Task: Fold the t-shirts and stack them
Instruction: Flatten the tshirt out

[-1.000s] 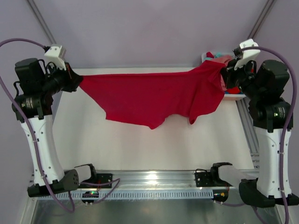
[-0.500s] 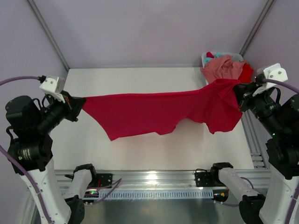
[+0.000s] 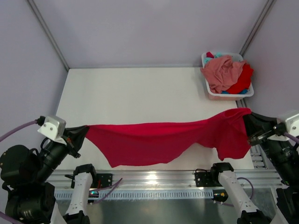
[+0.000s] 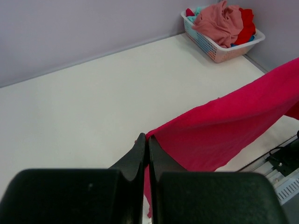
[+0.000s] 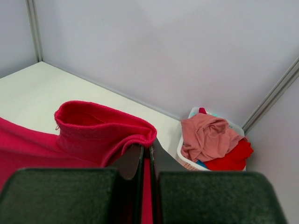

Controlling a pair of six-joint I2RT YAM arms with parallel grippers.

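Observation:
A bright red t-shirt hangs stretched between both arms above the near part of the white table. My left gripper is shut on its left end; in the left wrist view the cloth runs off to the right from the pinched tips. My right gripper is shut on the right end, where the red cloth bunches over the tips. More t-shirts, salmon pink, red and a bit of teal, lie heaped in the basket.
A white plastic basket stands at the back right corner, also seen as a basket in the left wrist view and a basket in the right wrist view. Grey walls enclose the table. A metal rail runs along the near edge.
Both arms have drawn the stretched red t-shirt from the back of the table, by the basket, toward the near edge. Both grips have held throughout.

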